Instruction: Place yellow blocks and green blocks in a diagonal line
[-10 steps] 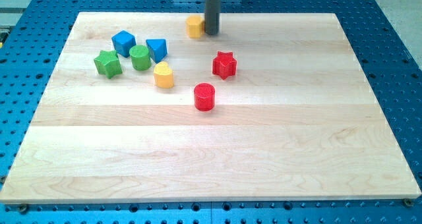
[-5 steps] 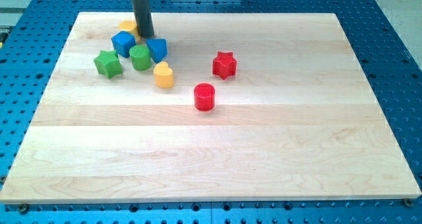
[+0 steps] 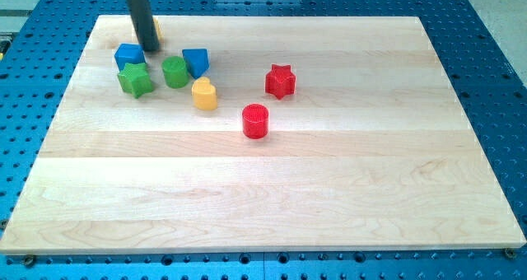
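My tip rests near the board's top left, just right of the blue cube. A yellow block peeks out behind the rod, mostly hidden, so I cannot make out its shape. The green star lies just below the blue cube, touching it. The green cylinder sits to the right of the star, below and right of my tip. A second yellow block, rounded, lies below and right of the green cylinder.
A blue triangular block sits right of the green cylinder. A red star and a red cylinder lie near the middle. The wooden board lies on a blue perforated table.
My tip has swept left along the board's top, carrying the yellow block from the top middle to the top left. The blue cube has been pushed left, away from the green cylinder.
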Controlling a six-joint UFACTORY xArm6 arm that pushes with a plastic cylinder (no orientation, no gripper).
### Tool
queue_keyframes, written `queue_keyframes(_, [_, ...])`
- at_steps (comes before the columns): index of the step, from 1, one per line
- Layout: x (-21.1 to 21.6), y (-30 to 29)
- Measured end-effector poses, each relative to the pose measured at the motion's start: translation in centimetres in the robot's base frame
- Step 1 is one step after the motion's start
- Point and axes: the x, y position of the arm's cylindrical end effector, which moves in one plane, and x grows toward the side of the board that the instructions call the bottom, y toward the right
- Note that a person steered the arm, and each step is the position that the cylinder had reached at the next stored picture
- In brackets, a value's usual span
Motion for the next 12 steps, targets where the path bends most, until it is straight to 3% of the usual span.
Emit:
queue_keyframes(1, [0.3,-0.1])
queue_keyframes(2, [4.7,-3.7])
queue_keyframes(3, [6.5,-1.3])
queue_keyframes(4, [9.6,4.7])
queue_keyframes(12, [9.7,10.6])
